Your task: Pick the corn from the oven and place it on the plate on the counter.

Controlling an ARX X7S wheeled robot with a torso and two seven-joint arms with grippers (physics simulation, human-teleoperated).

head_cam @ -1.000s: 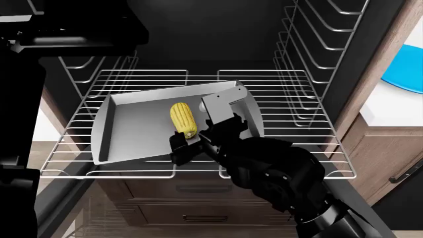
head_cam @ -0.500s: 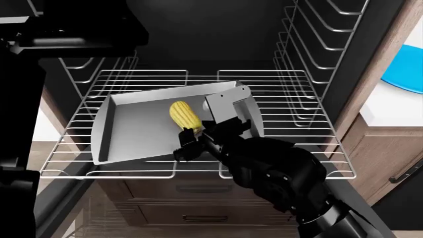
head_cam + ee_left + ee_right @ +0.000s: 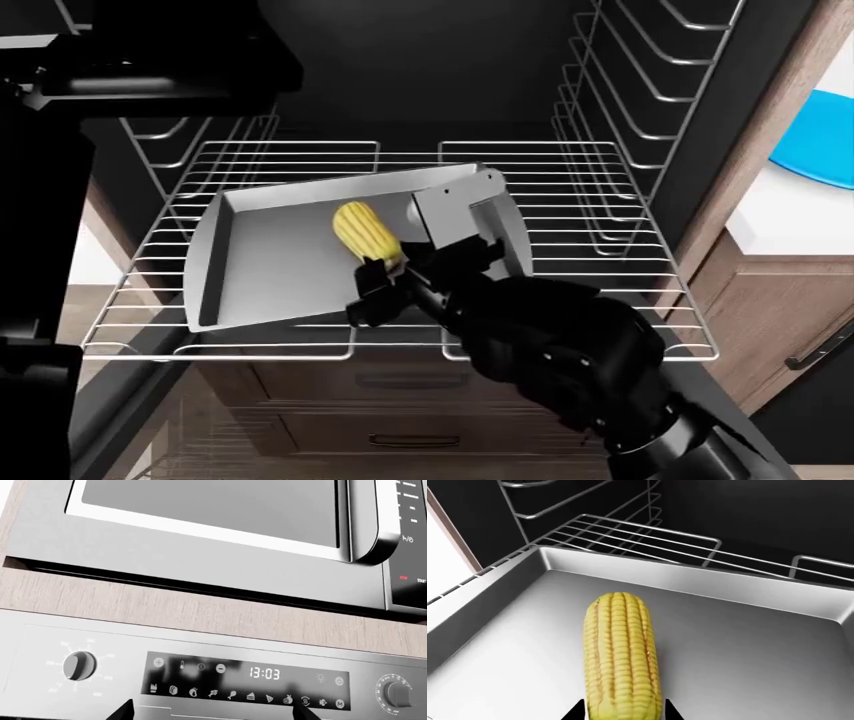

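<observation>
- Reaching into the oven [image 3: 441, 60], our right gripper [image 3: 387, 272] sits at the middle of the head view, over the near edge of the tray [image 3: 267, 270].
- We see its jaws clamped on the near end of the corn [image 3: 363, 231]; in the right wrist view the two dark fingertips [image 3: 575, 711] flank the cob [image 3: 620, 665] at the bottom centre and touch its sides.
- We find the corn on the tray, its free end pointing toward the upper left of the head frame; whether it rests on the metal or is just above it, we cannot tell.
- We see the tray lying askew on the wire rack [image 3: 561, 180], which spans the middle of the frame between the side guides.
- We spot the blue plate [image 3: 817, 135] at the right edge of the head view, on the white counter [image 3: 787, 220], well apart from the corn.
- Our left wrist camera faces a control panel [image 3: 247, 682] reading 13:03, with a knob [image 3: 79, 665] at lower left and a microwave [image 3: 220, 525] above.
- We see only two dark tips of the left gripper [image 3: 213, 715] at the bottom edge, set wide apart with nothing between them.
</observation>
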